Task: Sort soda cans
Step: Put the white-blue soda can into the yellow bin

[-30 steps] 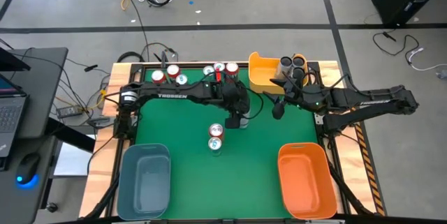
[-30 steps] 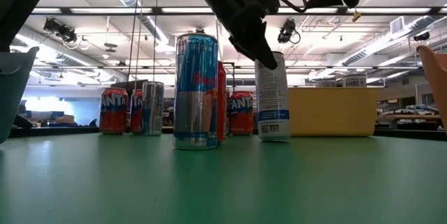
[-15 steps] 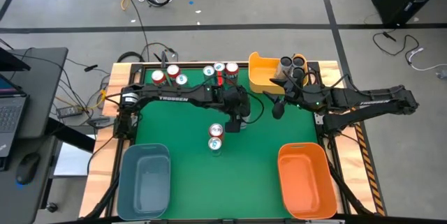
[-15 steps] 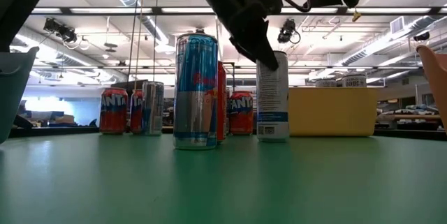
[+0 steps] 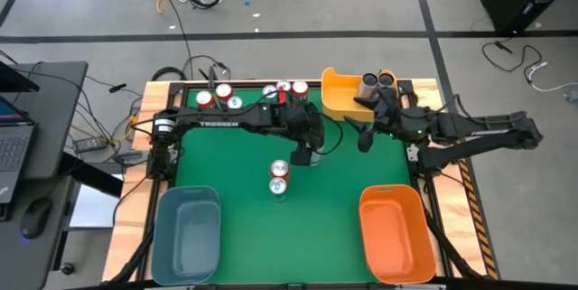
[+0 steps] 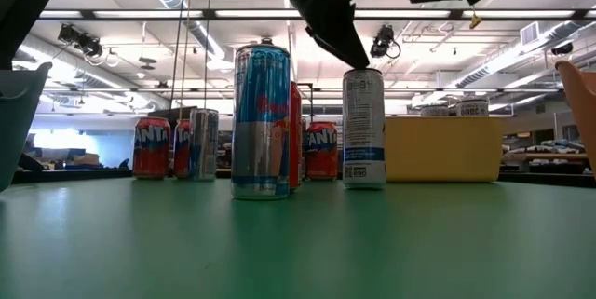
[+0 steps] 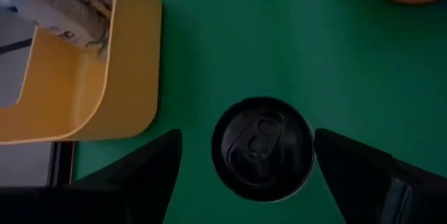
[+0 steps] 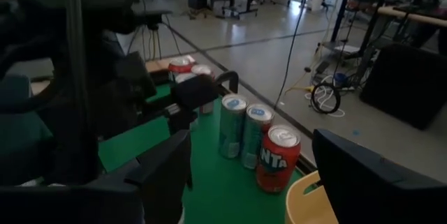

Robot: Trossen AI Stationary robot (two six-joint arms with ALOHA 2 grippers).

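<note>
A dark grey can [image 6: 363,129] stands upright on the green table; the left wrist view shows its dark top [image 7: 262,147]. My left gripper [image 5: 303,150] hangs just above it, open, with a finger on each side [image 7: 248,140] and touching nothing. A red can [image 5: 279,169] and a teal can [image 5: 278,186] stand mid-table. More red and teal cans [image 5: 269,92] line the far edge. Dark cans [image 5: 368,82] lie in the yellow bin [image 5: 339,100]. My right gripper [image 5: 365,136] hovers open beside that bin.
A blue bin [image 5: 187,231] sits at the near left and an orange bin [image 5: 396,233] at the near right. Green surface lies bare between them. The right wrist view looks at teal cans [image 8: 232,123] and a red Fanta can [image 8: 277,158] by the yellow bin's corner [image 8: 307,199].
My left gripper has let go of the dark grey can and risen off its top. The can, tilted a second ago, now stands upright on the table. My right gripper has risen slightly and opened wider.
</note>
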